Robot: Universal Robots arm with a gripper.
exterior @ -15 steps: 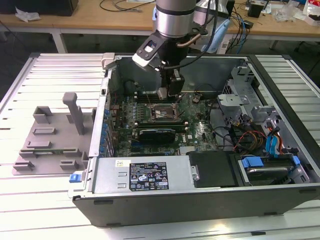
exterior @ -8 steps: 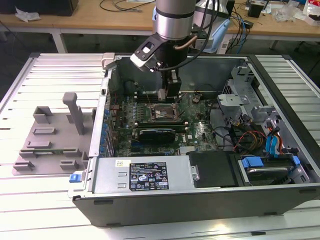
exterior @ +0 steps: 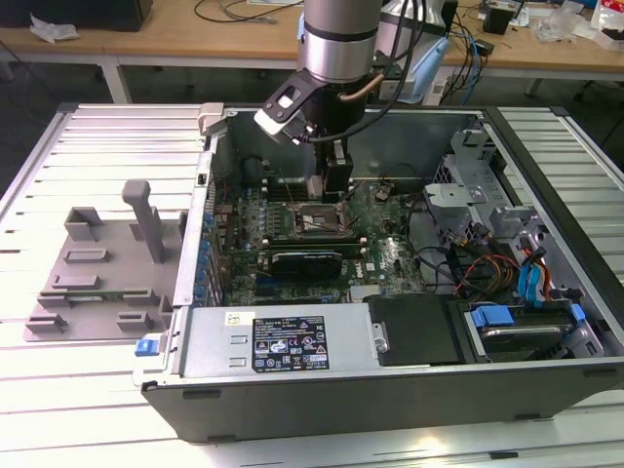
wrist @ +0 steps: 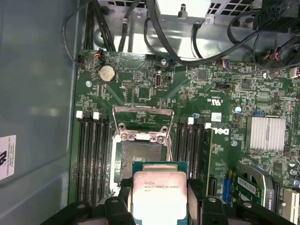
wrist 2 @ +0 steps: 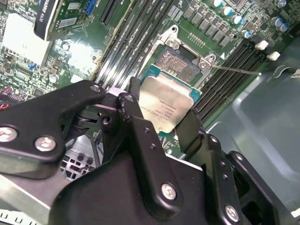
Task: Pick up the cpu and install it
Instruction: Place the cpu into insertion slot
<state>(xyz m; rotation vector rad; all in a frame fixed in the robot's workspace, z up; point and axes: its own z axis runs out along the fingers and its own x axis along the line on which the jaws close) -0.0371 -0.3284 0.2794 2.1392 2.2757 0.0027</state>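
The hand (wrist 2: 163, 112) is down inside the open computer case (exterior: 205, 185), which stands on the slatted table (exterior: 97, 136). It is closed just enough to pinch the cpu (wrist 2: 166, 105) by two opposite edges, one black finger (wrist 2: 136, 117) on each side.

The pick-up looks done, so I'd call this the placing step. In both wrist views the chip hangs over the motherboard (wrist: 206, 93), at one edge of the cpu socket (wrist: 140, 154) and overlapping it only partly. The socket's contact field is bare and its metal load plate (wrist: 143, 123) is swung up out of the way. I can't tell whether the chip is touching anything below.

Seating it, by my reading, calls for the chip centred over the socket, square to its frame and level.

The cpu itself has a pale silvery lid with rounded corners and faint print, on a thin green board that shows as a rim all round.
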